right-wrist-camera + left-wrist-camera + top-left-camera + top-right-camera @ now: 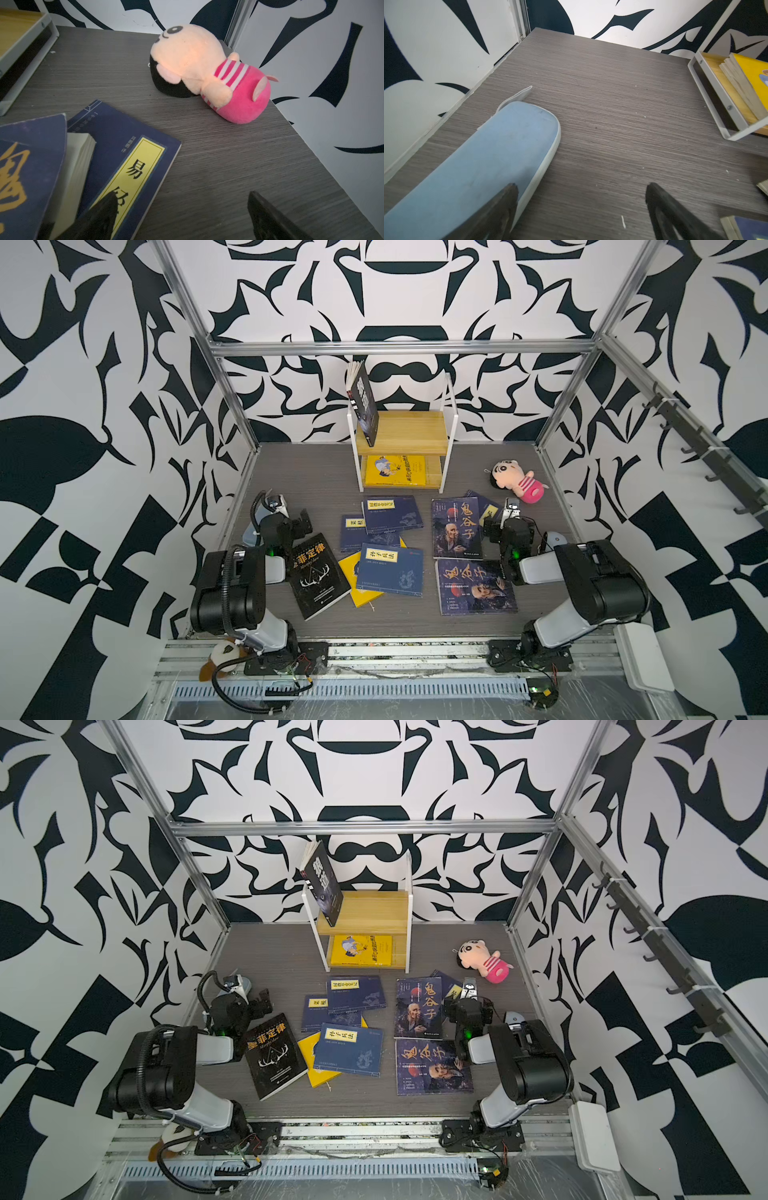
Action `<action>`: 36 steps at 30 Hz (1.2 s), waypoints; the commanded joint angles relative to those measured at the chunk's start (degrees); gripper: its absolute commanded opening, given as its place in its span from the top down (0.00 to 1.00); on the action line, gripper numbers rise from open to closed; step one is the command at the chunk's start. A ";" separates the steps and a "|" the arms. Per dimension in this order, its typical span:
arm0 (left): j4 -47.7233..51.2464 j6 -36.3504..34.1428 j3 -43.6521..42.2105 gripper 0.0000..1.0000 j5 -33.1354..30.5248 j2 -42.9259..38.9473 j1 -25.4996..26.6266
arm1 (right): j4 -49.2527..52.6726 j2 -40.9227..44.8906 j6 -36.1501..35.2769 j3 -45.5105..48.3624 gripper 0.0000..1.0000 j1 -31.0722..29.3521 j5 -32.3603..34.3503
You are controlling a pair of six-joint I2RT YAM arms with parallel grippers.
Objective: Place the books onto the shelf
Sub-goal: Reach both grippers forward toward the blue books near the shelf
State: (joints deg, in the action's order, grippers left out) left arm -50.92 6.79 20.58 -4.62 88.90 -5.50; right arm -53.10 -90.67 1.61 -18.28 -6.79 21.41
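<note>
Books (390, 574) sprawl mid-bench, two on the shelf (411, 431); left gripper (580, 193), right gripper (182, 197) both spread wide, empty, guessing pre-grab.

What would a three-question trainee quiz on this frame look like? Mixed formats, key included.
1. True or false: the lower board of the shelf holds no book.
2. The black book on the top board is: A) lying flat; B) standing tilted at the left end; C) gripped by a hand.
3. Which hand is nearer the plush doll, and is it open or shut?

Key
1. False: a yellow book lies flat on it.
2. B.
3. The right hand, open and empty.
</note>
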 commanded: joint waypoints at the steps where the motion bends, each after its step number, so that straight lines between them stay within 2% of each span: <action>1: -0.09 -0.61 1.46 0.00 1.91 0.13 -0.07 | -1.93 1.23 0.11 -1.02 0.00 -0.09 -0.45; 6: 0.10 -0.71 1.39 0.00 1.92 -0.11 -0.10 | -1.48 1.24 -0.86 -1.23 0.00 -0.08 -3.12; 25: 0.63 -1.45 1.72 0.00 2.81 -1.21 -0.12 | -1.32 1.20 -1.31 -1.31 0.00 -0.07 -3.55; 30: 21.47 -3.41 10.67 0.01 7.72 -7.42 -0.13 | -0.92 2.58 -0.94 -1.27 0.00 -0.15 -2.75; 32: 24.48 -4.81 12.32 0.00 9.69 -9.45 0.23 | 3.94 5.89 -0.94 -2.19 0.00 -0.07 -2.69; 34: 26.11 -5.13 13.46 0.01 8.99 -11.24 1.19 | 10.48 9.78 -0.87 -3.82 0.00 -0.16 -3.19; 36: 38.02 -5.06 19.25 0.00 7.69 -12.34 2.44 | 16.15 14.21 -0.95 -4.91 0.00 -0.22 -5.13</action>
State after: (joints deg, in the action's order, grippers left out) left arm -27.51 2.85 35.00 2.28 78.02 -4.32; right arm -43.46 -81.84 0.86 -19.92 -6.79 17.61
